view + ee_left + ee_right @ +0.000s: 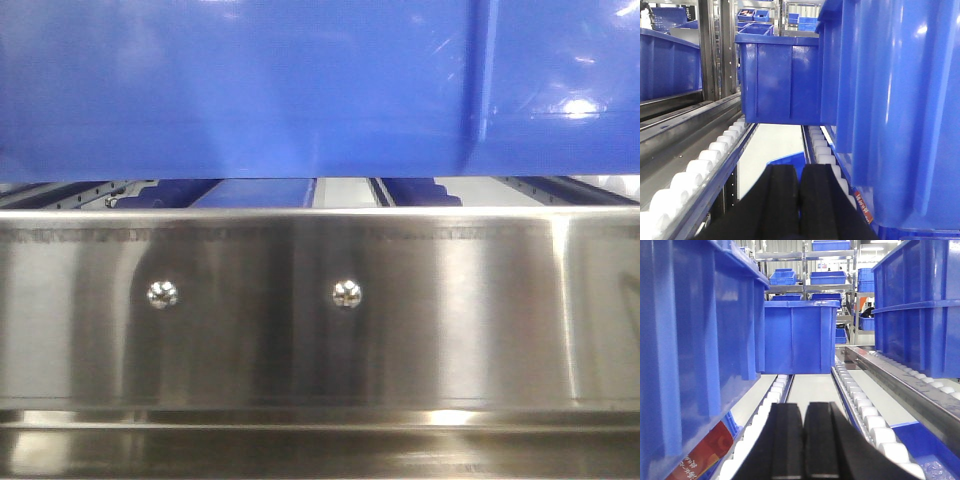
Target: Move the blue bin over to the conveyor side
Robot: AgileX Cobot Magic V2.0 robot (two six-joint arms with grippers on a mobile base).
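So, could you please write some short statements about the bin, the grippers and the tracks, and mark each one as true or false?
1. The steel panel in the front view has two screws. True.
2. The left gripper grips the blue bin. False: it is shut on nothing, and the bin is beside it, on its right.
3. In the right wrist view, the blue bin is to the left of the right gripper. True.
4. The track rollers are black. False: they are white.
5. The right gripper is wide open. False: it is shut.
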